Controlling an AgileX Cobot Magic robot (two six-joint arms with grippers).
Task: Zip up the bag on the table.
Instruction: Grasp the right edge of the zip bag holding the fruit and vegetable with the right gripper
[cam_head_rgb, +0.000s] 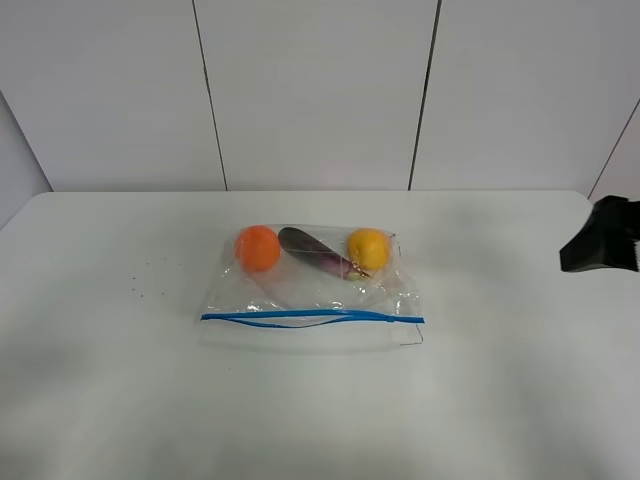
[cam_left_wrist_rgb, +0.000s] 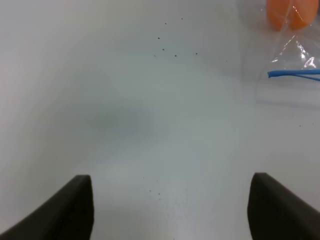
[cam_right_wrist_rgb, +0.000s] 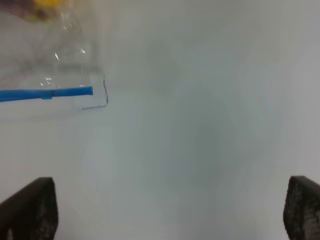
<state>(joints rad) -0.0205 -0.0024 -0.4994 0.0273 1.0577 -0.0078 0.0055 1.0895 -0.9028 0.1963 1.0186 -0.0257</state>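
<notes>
Jaws of the left gripper (cam_left_wrist_rgb: 171, 202) are being held spread wide above the bare table (cam_left_wrist_rgb: 125, 125), with nothing gripped. Jaws of the right gripper (cam_right_wrist_rgb: 167, 207) are likewise being held wide apart and empty. The bag (cam_head_rgb: 310, 285) is being seen flat on the table, ahead of both pairs of jaws and well apart from each. Its blue seal strip (cam_head_rgb: 310, 316) is being presented along the edge nearest the jaws. Inside, an orange fruit (cam_head_rgb: 258, 248), a dark purple piece (cam_head_rgb: 315, 252) and a yellow fruit (cam_head_rgb: 368, 248) are being seen beyond the strip.
</notes>
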